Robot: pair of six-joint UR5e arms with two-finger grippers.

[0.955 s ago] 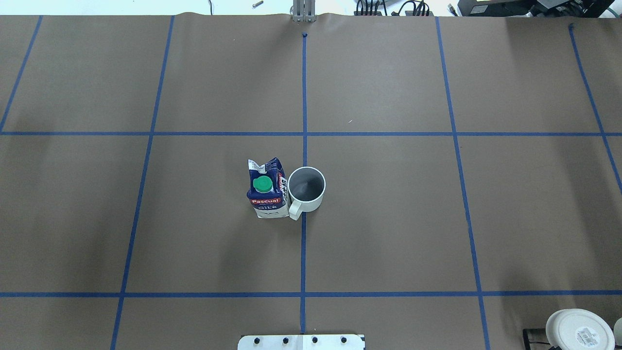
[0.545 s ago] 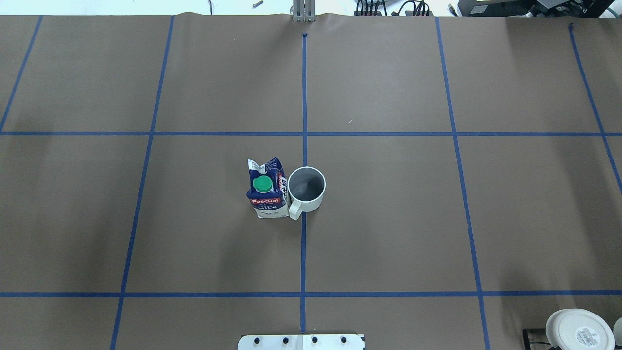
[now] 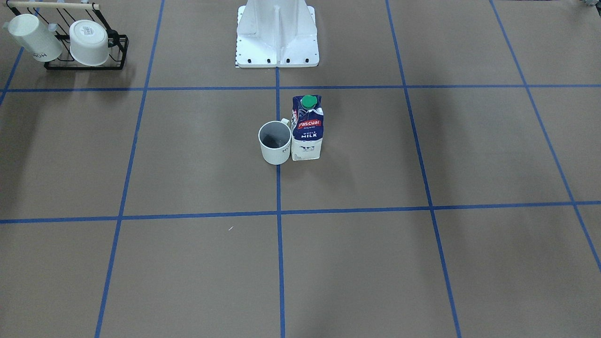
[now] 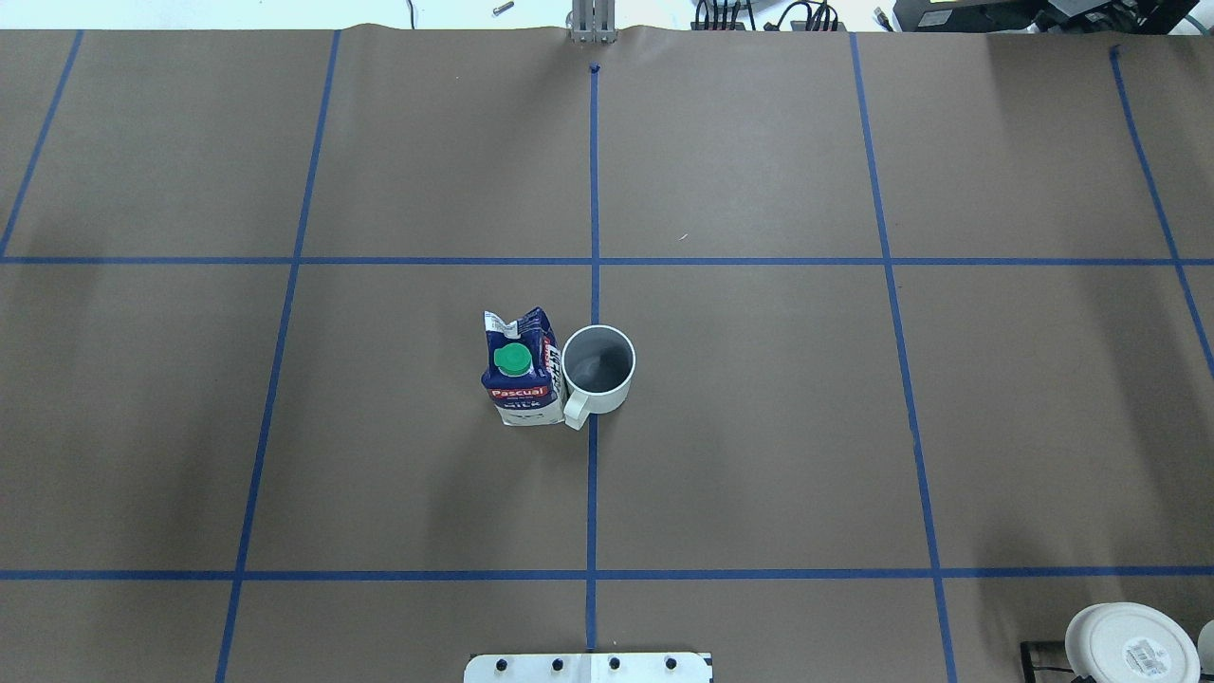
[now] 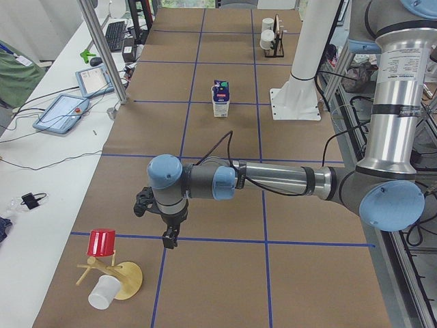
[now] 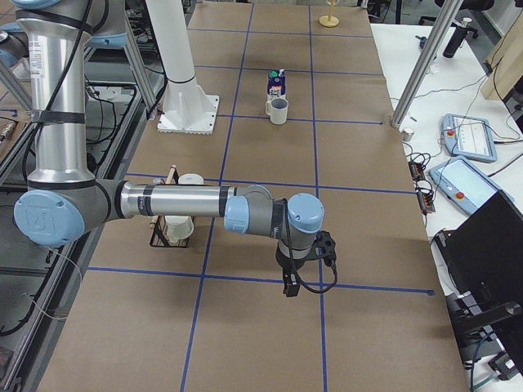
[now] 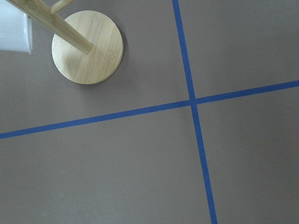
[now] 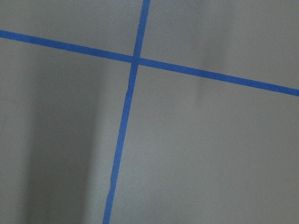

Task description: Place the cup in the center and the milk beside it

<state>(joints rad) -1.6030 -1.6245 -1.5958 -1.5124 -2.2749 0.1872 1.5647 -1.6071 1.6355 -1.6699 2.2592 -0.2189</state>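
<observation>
The white cup (image 4: 597, 368) with a loop handle stands upright on the centre tape line, and shows in the front view (image 3: 275, 149) too. The navy and white milk carton (image 4: 519, 378) with a green cap stands upright, touching the cup's side; it also shows in the front view (image 3: 307, 130). The left gripper (image 5: 167, 239) hangs over the table's left end, far from both. The right gripper (image 6: 290, 287) hangs over the right end. They show only in the side views, so I cannot tell whether either is open or shut.
A black wire rack (image 3: 84, 63) holding two white cups stands at the robot's right. A wooden mug tree (image 5: 121, 280) with a red cup (image 5: 102, 242) and a white cup stands near the left gripper. The robot base (image 3: 277, 33) is behind the carton.
</observation>
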